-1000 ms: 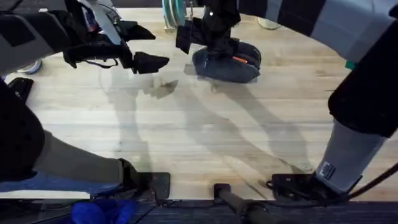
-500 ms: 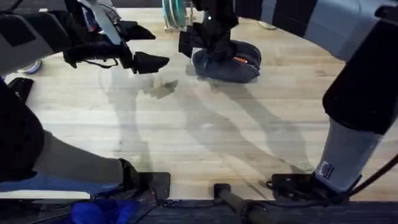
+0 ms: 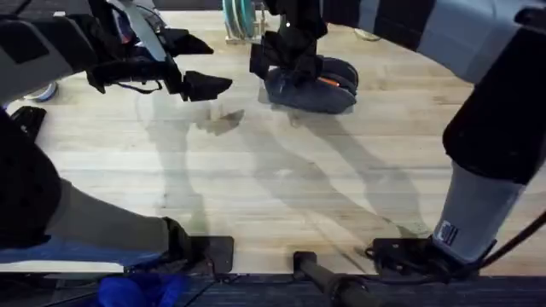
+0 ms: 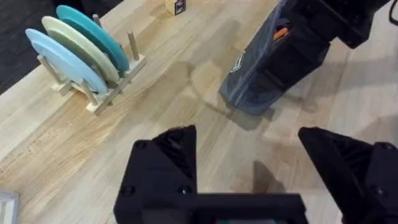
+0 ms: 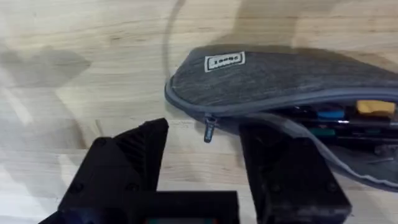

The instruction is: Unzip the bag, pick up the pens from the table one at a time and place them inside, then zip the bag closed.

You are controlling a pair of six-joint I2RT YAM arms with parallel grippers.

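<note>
Since a second ago the right gripper (image 3: 275,61) has crept a little along the bag (image 3: 311,85) toward its closed end, while the left gripper (image 3: 189,61) has stayed hovering, spread wide and empty, over the far left part of the table (image 3: 281,188).

That table is a broad wooden plank top; the bag lies near its far edge, roughly midway along, with a rack of plates (image 4: 78,53) standing further toward the far left corner. The bag is soft grey fabric, light and floppy by the look of it, so it will likely slide or bunch under a pull unless pinned. Its zipper gapes along most of the length, and an orange pen (image 5: 373,107) shows inside among other items.

Smallest and most useful is the zipper pull (image 5: 209,129), hanging at the closed end. The right gripper's fingers (image 5: 140,152) stand apart, holding nothing, straddling that pull. The tab is thin and probably slippery; a firm pinch on it seems the best hold.
</note>
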